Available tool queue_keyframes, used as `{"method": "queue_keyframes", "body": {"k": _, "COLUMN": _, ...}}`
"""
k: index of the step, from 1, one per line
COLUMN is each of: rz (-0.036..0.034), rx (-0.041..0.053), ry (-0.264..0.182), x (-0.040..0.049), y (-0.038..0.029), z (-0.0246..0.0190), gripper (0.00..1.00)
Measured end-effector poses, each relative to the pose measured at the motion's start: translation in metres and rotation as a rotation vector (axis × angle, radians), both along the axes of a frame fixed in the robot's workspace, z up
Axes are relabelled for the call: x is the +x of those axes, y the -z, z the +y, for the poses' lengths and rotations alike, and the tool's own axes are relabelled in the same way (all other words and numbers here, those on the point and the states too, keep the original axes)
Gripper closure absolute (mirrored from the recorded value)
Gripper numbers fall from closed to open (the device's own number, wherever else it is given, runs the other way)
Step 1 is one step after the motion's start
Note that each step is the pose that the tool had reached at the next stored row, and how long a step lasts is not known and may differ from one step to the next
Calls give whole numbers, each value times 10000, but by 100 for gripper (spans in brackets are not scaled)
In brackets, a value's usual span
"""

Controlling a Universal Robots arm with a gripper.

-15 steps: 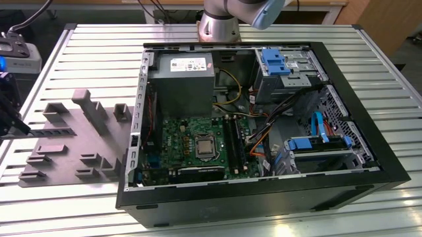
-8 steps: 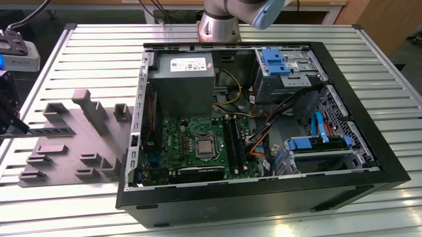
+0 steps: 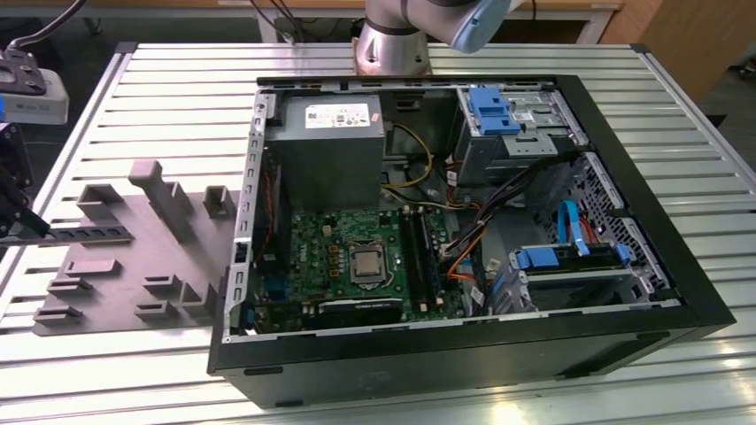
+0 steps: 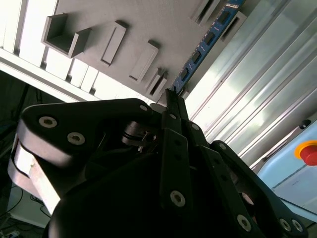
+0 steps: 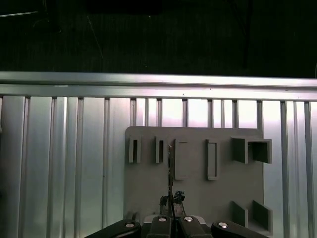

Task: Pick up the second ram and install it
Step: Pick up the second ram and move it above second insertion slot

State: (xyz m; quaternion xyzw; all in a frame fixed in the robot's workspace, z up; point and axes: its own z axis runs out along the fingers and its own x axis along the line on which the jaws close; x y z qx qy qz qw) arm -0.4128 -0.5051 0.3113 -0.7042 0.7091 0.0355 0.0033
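One long, thin, flat dark memory stick with a row of small rectangular chips, the second ram, is pinched near its middle between the black metal fingers of the gripper, which are clenched tight on it. Its long axis runs roughly level, out to both sides of the fingertips, across the gripper. In the first wrist view it is seen edge-on as a thin dark line.

The second ram hangs over the flat grey plastic holder plate with its raised blocks. Whether its far end sits in a block or has come free, I cannot tell. In the exterior view it shows as a dark strip at the plate's edge on the exterior view's left.

Well apart, towards the exterior view's right, stands the open black computer case. In it lies the green motherboard with its long black slots. Those slots lie roughly crosswise to the stick as it is held.

Everything rests on a slatted aluminium table, the grey arm rising at its far side. A red push-button sits off to one side.
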Motion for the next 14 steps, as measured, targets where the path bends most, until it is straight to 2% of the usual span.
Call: {"method": "queue_keyframes", "body": {"k": 14, "rz": 0, "rx": 10, "ry": -1, "x": 0, "y": -66, "z": 0, "gripper": 89}}
